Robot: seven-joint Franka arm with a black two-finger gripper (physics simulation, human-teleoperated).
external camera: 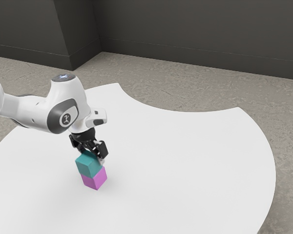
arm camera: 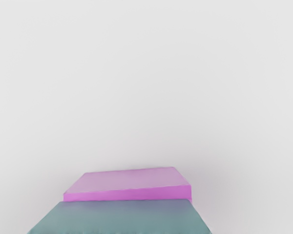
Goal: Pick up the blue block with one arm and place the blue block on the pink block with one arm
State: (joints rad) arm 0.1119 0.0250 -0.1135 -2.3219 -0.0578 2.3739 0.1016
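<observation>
Blue block (external camera: 86,165): 1, atop | pink block (external camera: 94,179): 1 | tool (external camera: 92,152): 1

The white surface (external camera: 195,161), curved along its far edge, stands on a speckled grey floor (external camera: 185,73). One pink block (external camera: 93,181) rests directly on it, toward eight o'clock from its middle.

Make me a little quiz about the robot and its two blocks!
1. Which one sits higher? A) the blue block B) the pink block
2. True or false: the blue block lies on the table, far from the pink block.
3. Fill in: the gripper is right above the ____ block.
Key: 1 A; 2 false; 3 blue.
</observation>
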